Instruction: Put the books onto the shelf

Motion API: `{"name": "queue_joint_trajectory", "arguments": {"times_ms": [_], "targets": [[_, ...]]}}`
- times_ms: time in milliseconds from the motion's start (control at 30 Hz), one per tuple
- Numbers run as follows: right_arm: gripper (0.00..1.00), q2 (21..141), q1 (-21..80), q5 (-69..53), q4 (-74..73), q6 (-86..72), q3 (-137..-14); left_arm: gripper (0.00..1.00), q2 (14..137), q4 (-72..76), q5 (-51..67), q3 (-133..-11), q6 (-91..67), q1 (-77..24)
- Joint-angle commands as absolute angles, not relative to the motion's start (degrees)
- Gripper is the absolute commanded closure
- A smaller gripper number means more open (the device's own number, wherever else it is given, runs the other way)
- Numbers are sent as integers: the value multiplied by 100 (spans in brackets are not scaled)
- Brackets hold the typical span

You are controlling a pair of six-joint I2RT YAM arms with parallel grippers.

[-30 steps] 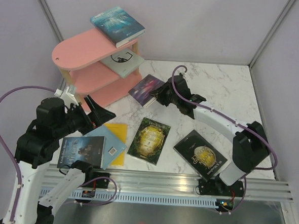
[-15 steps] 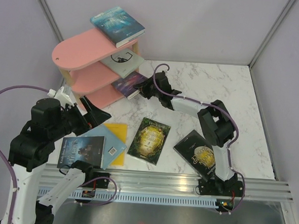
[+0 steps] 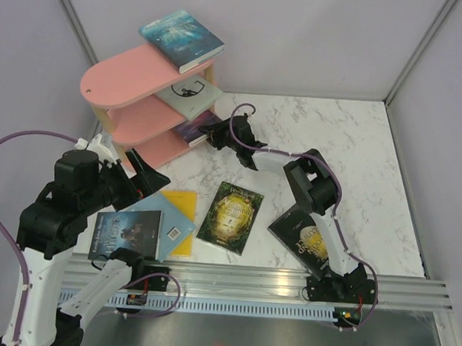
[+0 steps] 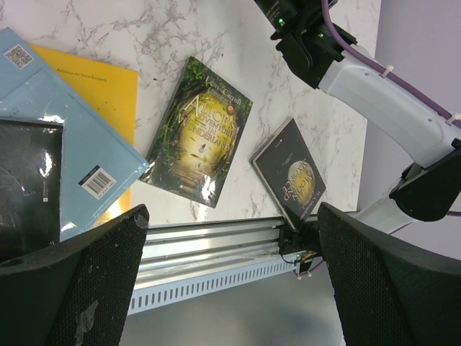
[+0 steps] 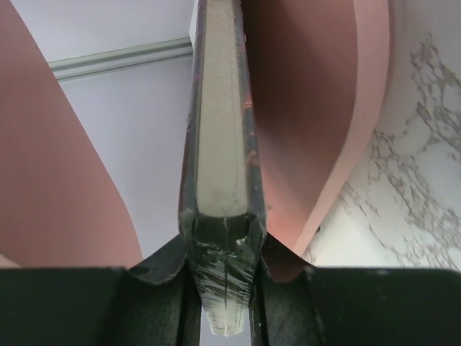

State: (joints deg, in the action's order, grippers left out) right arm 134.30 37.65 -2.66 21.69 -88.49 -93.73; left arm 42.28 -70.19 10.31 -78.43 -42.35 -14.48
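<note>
The purple book point(image 5: 220, 130) clamped in the right hand point(image 5: 222, 270) should be slid level onto the lowest board of the shelf point(image 3: 123, 76).

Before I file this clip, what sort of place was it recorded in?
Probably a lab robot cell, not a home: plain grey-lilac walls box in a marble-pattern table, two arms are bolted to an aluminium rail, and a pink shelf with loose books looks staged.

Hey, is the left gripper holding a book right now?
No, the left gripper is wide open in its wrist view, with nothing held in it.
</note>
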Motion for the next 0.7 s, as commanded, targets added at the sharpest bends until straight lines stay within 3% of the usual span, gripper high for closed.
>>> {"name": "queue_joint_trajectory", "arguments": {"times_ms": [0,67,100,133,167,300,333,667], "targets": [[100,13841,3665,-122,2531,-9167,-9886,0,4228,-6996,861,-7761,-4096,-1424],[100,14009,3604,-263,2549,-9237,-10010,0,4245,-6979,861,-7691,-4096,-1424],[95,14071,3586,-333,2592,-9316,-10046,0,4245,-6935,879,-7664,-4096,-1424],[83,14158,3542,-491,2662,-9351,-10037,0,4236,-6926,888,-7629,-4104,-1424],[58,14185,3525,-562,2654,-9369,-10028,0,4228,-6908,888,-7568,-4113,-1424],[30,13862,3445,-791,2610,-9221,-9460,0,4210,-6820,905,-7506,-4096,-1415],[15,13782,3411,-826,2584,-9168,-9335,0,4219,-6803,914,-7497,-4087,-1432],[9,12973,3322,-1371,2136,-8675,-8299,0,4219,-6574,1151,-7330,-3999,-1424]]}}
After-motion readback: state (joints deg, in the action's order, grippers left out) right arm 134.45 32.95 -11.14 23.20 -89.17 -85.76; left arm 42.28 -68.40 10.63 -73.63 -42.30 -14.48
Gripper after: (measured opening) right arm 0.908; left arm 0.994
